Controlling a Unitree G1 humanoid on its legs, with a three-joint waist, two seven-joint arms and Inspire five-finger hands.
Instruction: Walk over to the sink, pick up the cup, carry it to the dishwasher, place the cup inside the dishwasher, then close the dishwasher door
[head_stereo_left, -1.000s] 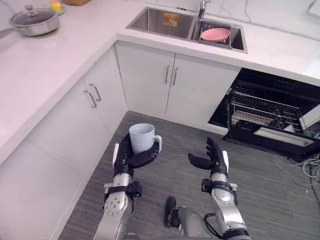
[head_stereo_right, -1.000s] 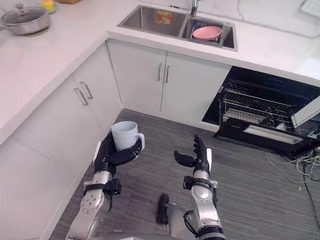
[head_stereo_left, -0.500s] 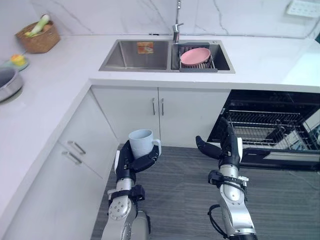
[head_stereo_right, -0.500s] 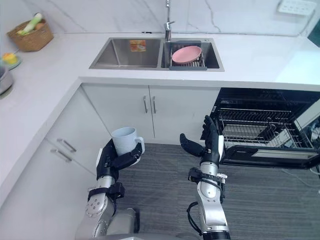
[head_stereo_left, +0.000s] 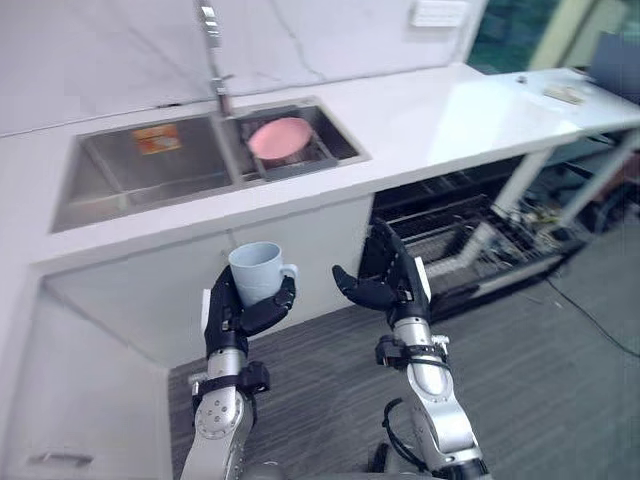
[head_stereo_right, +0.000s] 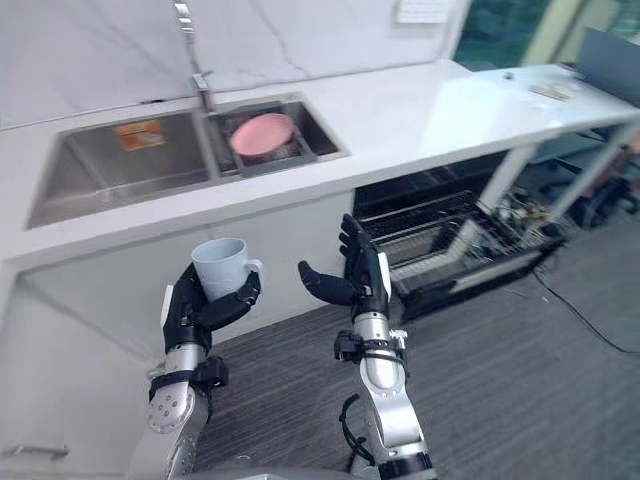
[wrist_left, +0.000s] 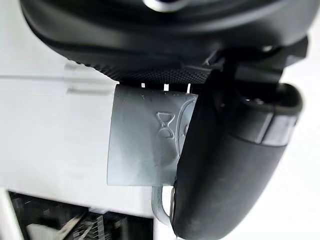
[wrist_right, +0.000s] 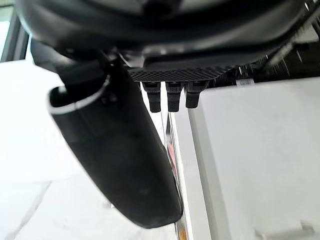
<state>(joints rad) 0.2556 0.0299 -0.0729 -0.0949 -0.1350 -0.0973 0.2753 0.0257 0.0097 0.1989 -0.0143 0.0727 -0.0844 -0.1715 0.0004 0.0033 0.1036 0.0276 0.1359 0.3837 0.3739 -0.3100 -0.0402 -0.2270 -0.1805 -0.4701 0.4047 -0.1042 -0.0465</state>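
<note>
We had the cup (head_stereo_left: 256, 272) in our left hand (head_stereo_left: 228, 312), fingers and thumb curled round its wall. It was upright, mouth up and handle turned to the right, held in the air about level with the front edge of the sink (head_stereo_left: 130, 175) and out over the floor (head_stereo_left: 320, 390) in front of it. Our right hand (head_stereo_left: 402, 288) was raised with nothing in it, fingers straight and thumb spread. It too was about level with the sink's front edge, a little to the right, near the cup but apart from it. In the sink's right basin lay a pink dish (head_stereo_left: 279, 138), which we judged had no part in the job. The dishwasher (head_stereo_left: 450, 230) stood under the counter (head_stereo_left: 440, 105) to the right of the sink, its door (head_stereo_right: 470, 283) dropped open and a wire rack (head_stereo_left: 440, 245) showing inside. By our reckoning the first half was done: the cup was out of the sink and lifted, and we were on the carrying leg. What remained was to bring the cup across to the right of the sink, set it in the wire rack, let go, and swing the door up shut. None of that was yet done, for the cup was well apart from the dishwasher and the door hung open.
</note>
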